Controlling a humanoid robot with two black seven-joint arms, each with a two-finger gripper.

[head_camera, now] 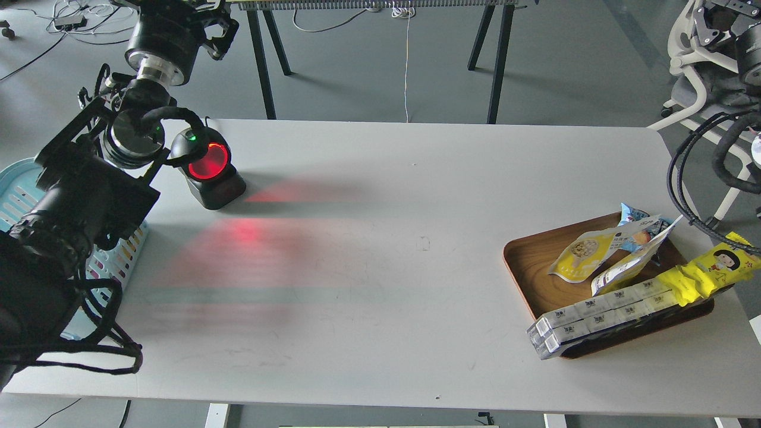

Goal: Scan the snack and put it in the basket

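The snack (579,255), a flat yellow pouch with a round picture, lies in the brown wooden tray (526,261) at the table's right. The light blue basket (18,190) stands at the table's left edge, mostly hidden behind my left arm. My left gripper (178,15) is raised at the top left, above and behind the scanner, and is cut by the frame's top edge. My right gripper (722,21) is at the top right corner, high above the tray and far from the snack. Both are dark, and their fingers cannot be told apart.
A black scanner (208,169) with a red window stands at the back left and casts red light on the table. The tray also holds a second pouch (624,270), a small blue bag (633,215), a long yellow wrapper (707,270) and long pale boxes (594,318). A white chair (689,89) stands at right.
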